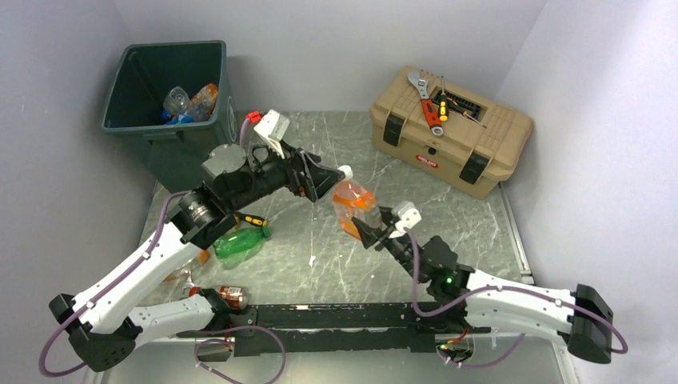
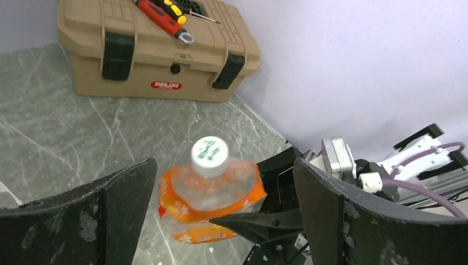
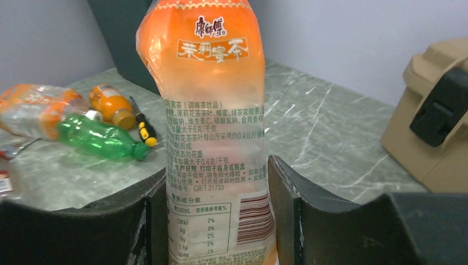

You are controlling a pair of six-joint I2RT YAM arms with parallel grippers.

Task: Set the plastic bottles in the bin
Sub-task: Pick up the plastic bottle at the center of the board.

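Crinkled, orange-wrapped clear plastic bottle

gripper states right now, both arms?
left gripper: open, fingers either side of the orange-label bottle, not gripping it.
right gripper: shut on the orange-label bottle, holding it up.

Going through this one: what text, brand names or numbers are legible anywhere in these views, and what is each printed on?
"DELIXI": red badge on the front of the tan toolbox.
"康师傅": top of the orange bottle label.
"茉莉蜜茶": banner just below it.
"GB/T 21733": small print lower on that label.
"126kJ": nutrition table near the label's bottom.
Green print on the white cap: unreadable.
Remaining small print: too fine to read.
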